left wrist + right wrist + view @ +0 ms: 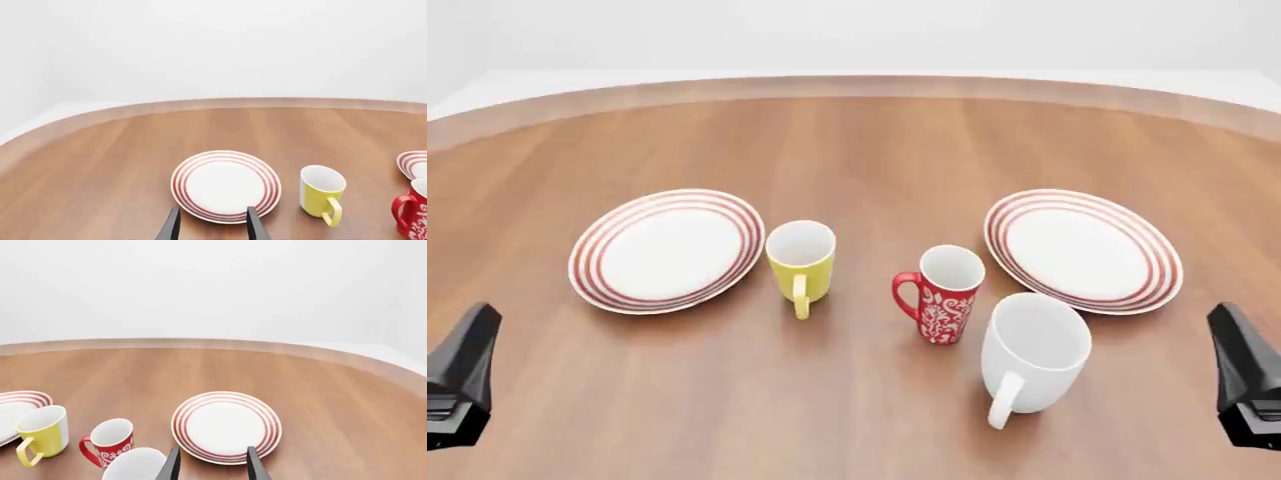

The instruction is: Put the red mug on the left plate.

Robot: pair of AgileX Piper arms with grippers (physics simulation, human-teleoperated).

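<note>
Front view: red mug [941, 292] untouched right of yellow mug [801, 262], left plate [667, 250] bare; both grippers' fingers apart, nothing held.

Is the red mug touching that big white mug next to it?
Apart. In the front view a thin strip of table shows between the red mug and the white mug, though they stand close.

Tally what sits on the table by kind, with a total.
Plates: 2, the left plate and the right plate
Mugs: 3, the red mug, the yellow mug, the white mug
Total: 5
</note>
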